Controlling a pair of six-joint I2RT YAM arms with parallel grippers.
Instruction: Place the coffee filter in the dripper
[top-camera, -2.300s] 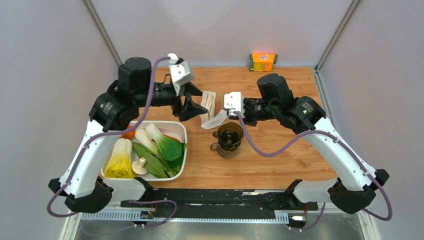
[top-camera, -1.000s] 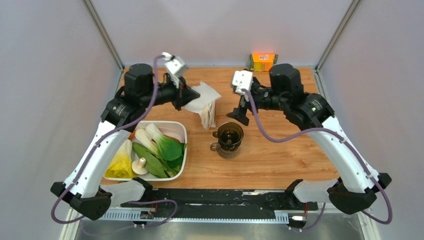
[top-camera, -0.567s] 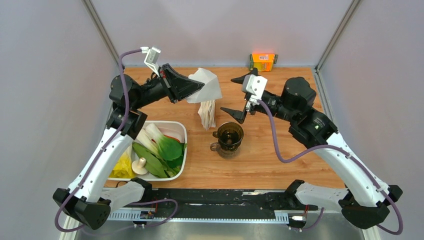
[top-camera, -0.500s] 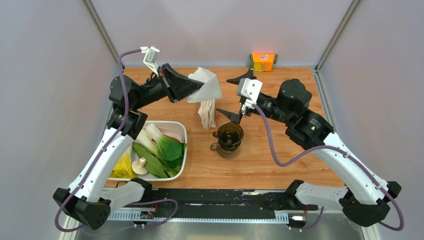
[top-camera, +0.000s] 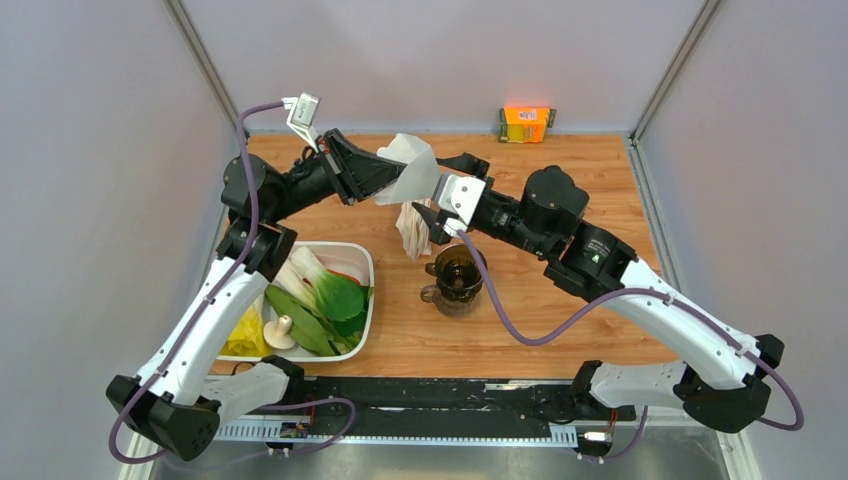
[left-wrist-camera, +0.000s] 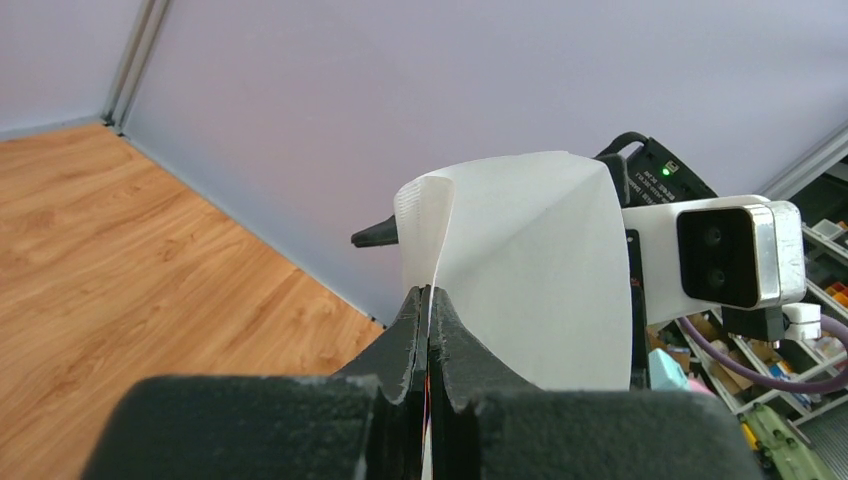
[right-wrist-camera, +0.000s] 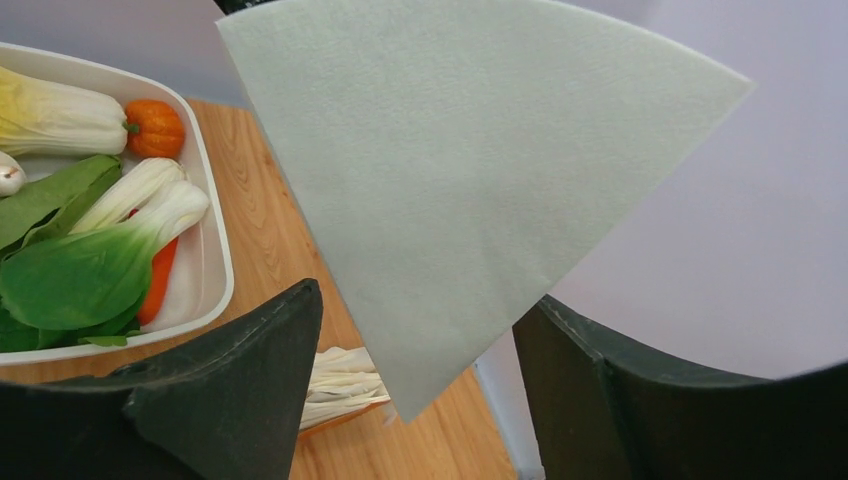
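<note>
One coffee filter (top-camera: 415, 172), held in the air behind the one dripper (top-camera: 460, 272), is pinched by the left claw (left-wrist-camera: 428, 300); the right claw (right-wrist-camera: 415, 300) stands spread, one finger either side of its tip

This looks like a robotics lab cell rather than a kitchen. A wooden tabletop (top-camera: 560, 330) is boxed in by plain pale panels (top-camera: 450, 60) on metal posts (top-camera: 207, 65), and a cabled left arm (top-camera: 200, 330) and right arm (top-camera: 680, 325) are bolted to a black rail (top-camera: 450, 395). Past the panel's edge, cluttered shelves (left-wrist-camera: 830, 290) of gear show.
</note>
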